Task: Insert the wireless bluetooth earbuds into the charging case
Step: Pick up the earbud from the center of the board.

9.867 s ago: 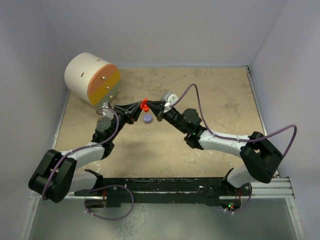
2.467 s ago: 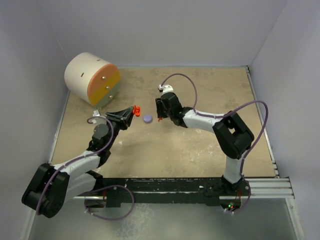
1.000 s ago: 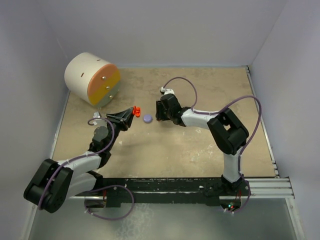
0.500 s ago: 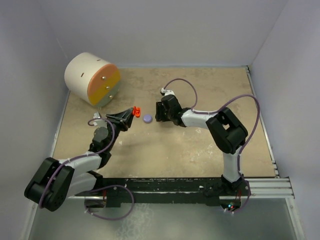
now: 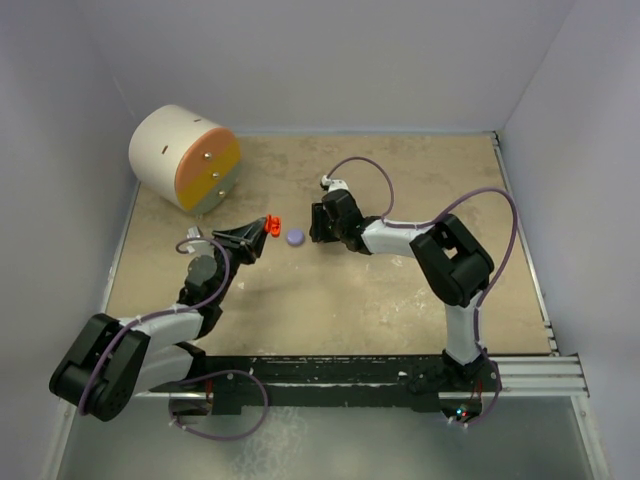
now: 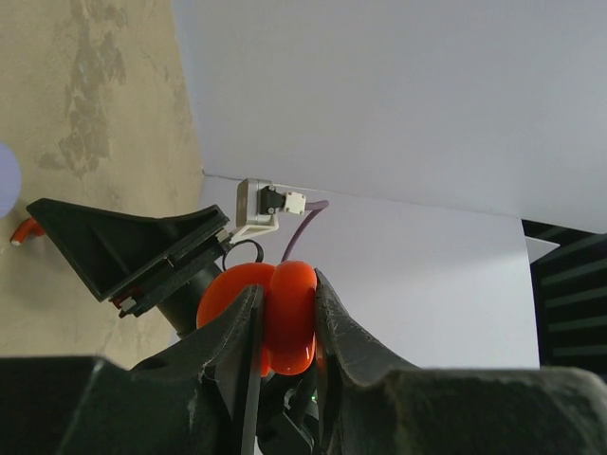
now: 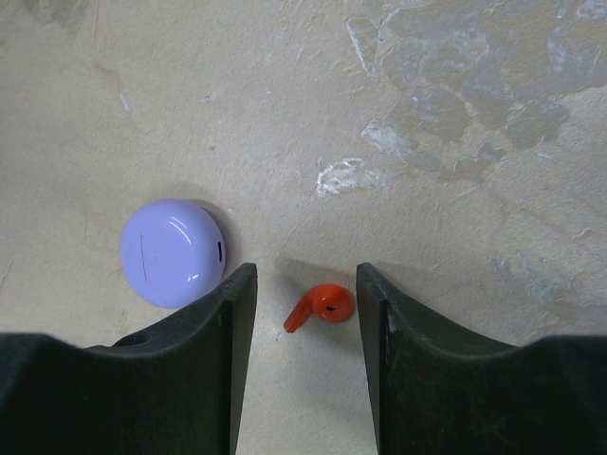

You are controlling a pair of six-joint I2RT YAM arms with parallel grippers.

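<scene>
Straddling a red earbud (image 7: 321, 306), the right gripper (image 7: 305, 280) stands part-open, one jaw either side, neither touching it; nothing held. Earbud lies flat on the table (image 7: 455, 114), directly below the gripper. Its stem slants across the gap, approx. jaw to jaw, so closing would prob. bear on its ends. Lavender case (image 7: 173, 252) sits just left of the gripper. Left gripper (image 6: 286, 289) is clamped on the red case (image 6: 285, 327), further left. Right arm is nearer the earbud. No brand, label or writing legible.
</scene>
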